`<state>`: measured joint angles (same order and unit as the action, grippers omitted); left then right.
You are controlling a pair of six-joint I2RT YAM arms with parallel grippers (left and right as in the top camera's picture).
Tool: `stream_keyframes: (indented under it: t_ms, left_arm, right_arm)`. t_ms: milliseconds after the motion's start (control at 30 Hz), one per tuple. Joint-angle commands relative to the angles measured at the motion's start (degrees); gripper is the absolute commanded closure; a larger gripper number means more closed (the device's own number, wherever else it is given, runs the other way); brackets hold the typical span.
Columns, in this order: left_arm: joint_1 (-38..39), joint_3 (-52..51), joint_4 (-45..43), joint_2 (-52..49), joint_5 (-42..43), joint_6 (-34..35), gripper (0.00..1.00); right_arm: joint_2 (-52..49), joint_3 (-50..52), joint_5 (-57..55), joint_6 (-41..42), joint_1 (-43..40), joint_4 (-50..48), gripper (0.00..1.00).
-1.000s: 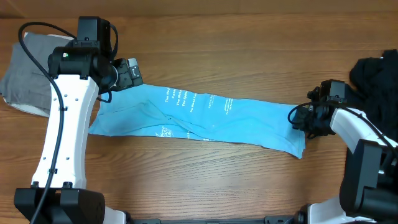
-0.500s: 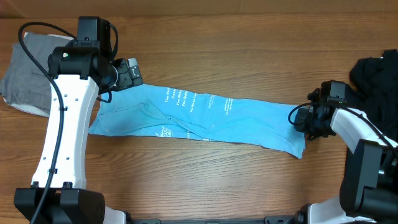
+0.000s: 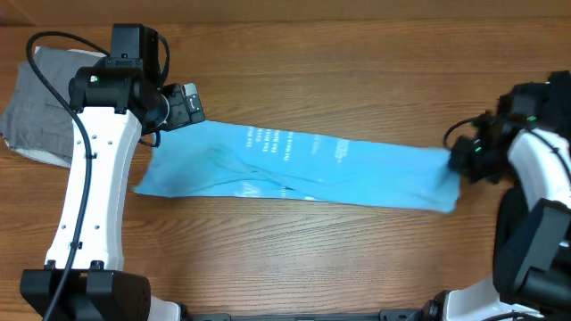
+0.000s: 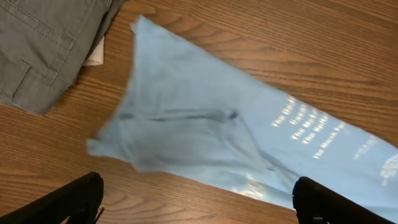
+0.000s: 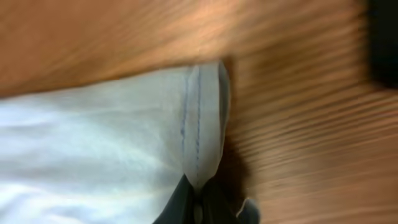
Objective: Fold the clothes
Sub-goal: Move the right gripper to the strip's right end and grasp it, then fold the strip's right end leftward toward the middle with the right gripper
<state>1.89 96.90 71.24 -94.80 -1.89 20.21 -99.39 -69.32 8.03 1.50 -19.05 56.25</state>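
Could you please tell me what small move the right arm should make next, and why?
Probably lift the pinched hem slightly and begin carrying it toward the left end. The right gripper has its jaws shut on the hem of the T-shirt, which lies as a long flat strip; the left gripper hangs open above the other end, holding nothing.

This looks like a robotics lab's test station rather than a home. Two white robot arms, the left arm and the right arm, stand on black bases at a bare wood-grain bench. Laundry lies on it: grey trousers, a dark heap of clothing and a light blue T-shirt.
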Motion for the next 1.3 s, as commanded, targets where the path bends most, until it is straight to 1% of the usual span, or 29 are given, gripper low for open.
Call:
stream_keyframes:
  t_ms: [0,133,300,367,433,500,600,800,933,1000,1267]
  left_arm:
    - [0.11,0.59,0.11,-0.39,0.44,0.39,0.00]
    - [0.11,0.59,0.11,-0.39,0.44,0.39,0.00]
    - [0.11,0.59,0.09,-0.39,0.44,0.39,0.00]
    - [0.11,0.59,0.09,-0.39,0.44,0.39,0.00]
    - [0.11,0.59,0.11,-0.39,0.44,0.39,0.00]
    - [0.11,0.59,0.11,-0.39,0.44,0.39,0.00]
    - [0.11,0.59,0.11,-0.39,0.44,0.39,0.00]
    - [0.11,0.59,0.09,-0.39,0.44,0.39,0.00]
    - [0.11,0.59,0.09,-0.39,0.44,0.39,0.00]
    - [0.11,0.59,0.09,-0.39,0.42,0.39,0.00]
    - [0.04,0.59,0.09,-0.39,0.44,0.39,0.00]
  right_arm:
    - [0.26,-5.81,-1.16,-0.04,-2.34,2.84,0.96]
    - [0.26,-9.92,-2.05,-1.53,-2.47,7.17,0.96]
    - [0.26,-15.39,2.93,-1.49,-1.22,14.38,0.96]
    - [0.26,-17.88,7.28,-1.46,0.44,17.92,0.96]
    - [0.26,-19.02,7.91,0.35,3.19,20.59,0.96]
    - [0.26,-18.99,7.98,2.29,5.86,21.05,0.96]
    - [0.26,-18.99,8.15,5.84,10.73,20.15,0.96]
    - [0.26,-18.99,8.20,17.05,22.99,18.16,0.96]
    - [0.26,-18.99,8.11,24.22,31.50,12.74,0.96]
    - [0.24,-18.84,8.09,26.32,34.77,10.43,0.96]
    - [-0.20,-15.39,4.96,28.87,44.35,0.96,0.96]
